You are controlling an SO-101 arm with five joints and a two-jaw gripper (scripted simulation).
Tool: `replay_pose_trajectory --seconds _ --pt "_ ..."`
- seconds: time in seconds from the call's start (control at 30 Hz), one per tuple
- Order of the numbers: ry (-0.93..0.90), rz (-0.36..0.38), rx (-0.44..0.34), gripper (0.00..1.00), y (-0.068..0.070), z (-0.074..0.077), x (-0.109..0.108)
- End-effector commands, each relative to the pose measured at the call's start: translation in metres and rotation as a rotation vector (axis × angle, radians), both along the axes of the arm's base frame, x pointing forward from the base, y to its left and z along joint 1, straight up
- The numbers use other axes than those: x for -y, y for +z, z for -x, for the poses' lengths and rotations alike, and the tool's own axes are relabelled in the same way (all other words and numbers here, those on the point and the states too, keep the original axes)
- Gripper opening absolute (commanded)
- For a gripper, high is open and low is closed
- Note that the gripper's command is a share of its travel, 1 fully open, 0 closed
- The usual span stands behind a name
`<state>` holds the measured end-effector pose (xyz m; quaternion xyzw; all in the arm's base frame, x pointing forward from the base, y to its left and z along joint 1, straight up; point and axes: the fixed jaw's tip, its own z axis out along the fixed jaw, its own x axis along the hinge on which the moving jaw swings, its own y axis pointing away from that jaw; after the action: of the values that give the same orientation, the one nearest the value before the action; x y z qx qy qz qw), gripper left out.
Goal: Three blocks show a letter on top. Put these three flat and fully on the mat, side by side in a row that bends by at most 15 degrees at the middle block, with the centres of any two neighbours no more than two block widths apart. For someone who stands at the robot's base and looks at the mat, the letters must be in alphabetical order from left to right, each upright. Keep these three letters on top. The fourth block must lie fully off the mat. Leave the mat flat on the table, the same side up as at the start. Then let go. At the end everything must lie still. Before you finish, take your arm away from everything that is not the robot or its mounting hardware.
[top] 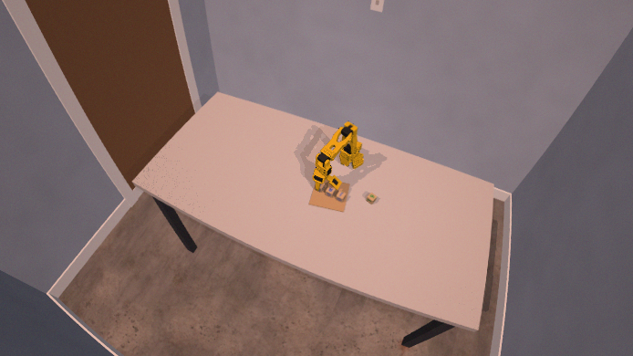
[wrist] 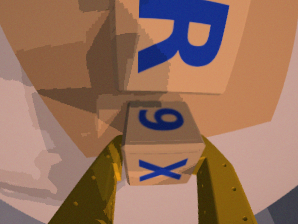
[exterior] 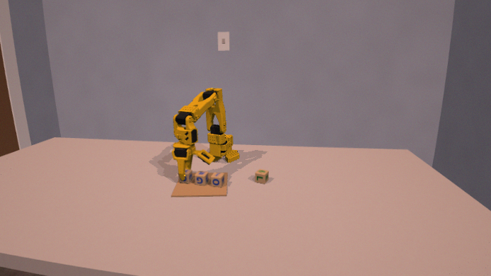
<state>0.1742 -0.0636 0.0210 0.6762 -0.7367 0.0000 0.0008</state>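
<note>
I had the hand (wrist: 158, 183) clamped on the X block (wrist: 161, 149), low over the mat (exterior: 199, 190) at frame centre; next, release gently.

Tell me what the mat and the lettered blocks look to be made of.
Mat: looks like thin cardboard or cork; flat, matte tan, no visible thickness.
Blocks, such as the one in the claw, shut on it: probably painted or printed wood; pale tan faces, crisp edges, blue characters, no gloss.
Fourth block off the mat: same tan look, green marking.
No grain is visible, so it's a guess.
</note>
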Motion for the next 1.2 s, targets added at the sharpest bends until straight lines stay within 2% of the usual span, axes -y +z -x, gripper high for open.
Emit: replay_pose_trajectory --seconds 0.0,0.27,0.9,1.17 --pt "-0.004 0.021 0.065 0.17 0.0096 -0.0091 0.003" --pt "-0.004 0.021 0.065 0.19 0.0096 -0.0091 0.003" --pt "-0.004 0.021 0.065 0.35 0.0096 -0.0091 0.003" --pt "-0.004 0.021 0.065 0.36 0.0096 -0.0091 0.003"
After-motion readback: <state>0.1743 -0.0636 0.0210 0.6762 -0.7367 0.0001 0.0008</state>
